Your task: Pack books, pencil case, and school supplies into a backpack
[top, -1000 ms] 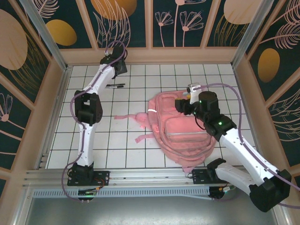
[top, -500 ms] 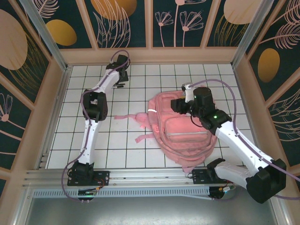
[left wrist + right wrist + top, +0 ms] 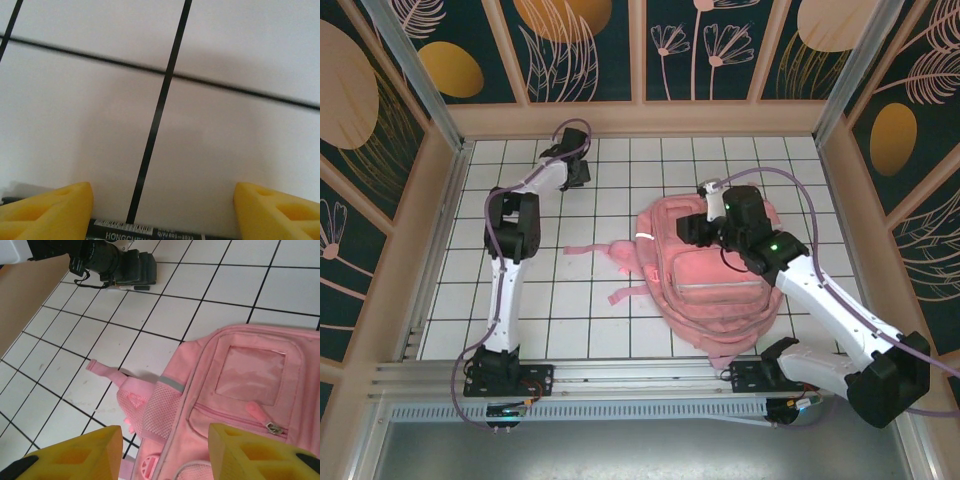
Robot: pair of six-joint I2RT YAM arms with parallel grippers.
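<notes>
Left end effector (image 3: 160,212) spread, low over dark pen (image 3: 150,231); pen's long axis runs finger to finger. Right end effector (image 3: 162,455) spread, empty, over pink backpack (image 3: 240,390).

The pink fabric backpack (image 3: 710,275) lies flat on the bench (image 3: 570,310), front side up. Its clear front panel (image 3: 250,371) sits above a closed zip with a pink pull (image 3: 257,412). A grey-white reflective strip (image 3: 172,384) tops the mesh side pocket (image 3: 160,412), and pink straps (image 3: 595,247) trail out to the backpack's left. A dark pen (image 3: 160,231) with white print lies flat, well apart from the backpack, to its far left.
</notes>
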